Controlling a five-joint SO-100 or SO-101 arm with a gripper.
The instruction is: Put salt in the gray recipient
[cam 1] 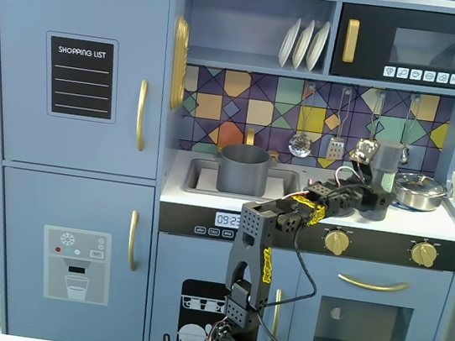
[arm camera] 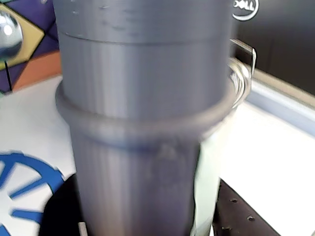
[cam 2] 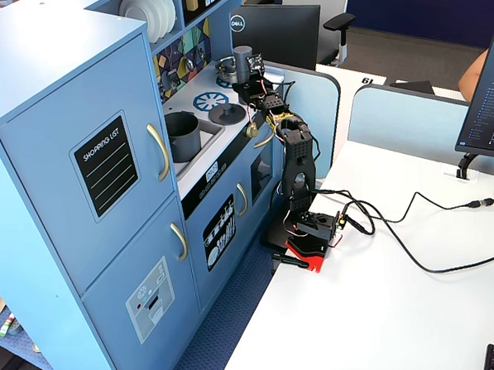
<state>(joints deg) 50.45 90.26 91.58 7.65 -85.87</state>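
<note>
We have reached the salt [cam 1: 388,162] and that is about as far as the task has got: the gray shaker stands upright on the toy kitchen's [cam 1: 80,73] counter, on the right side of a fixed view, and our jaws [cam 1: 373,199] sit low around its base, with the body filling the wrist view [arm camera: 142,98] right between them. They look closed on the shaker, though we cannot see actual contact on either side, so we judge the grip likely rather than certain. The shaker seems not yet lifted. The pot [cam 1: 241,169], the gray recipient as we read it, sits in the sink well apart from the jaws, to their left in that view. Left to do: lift, carry across to the pot, and tip or release over it
</note>
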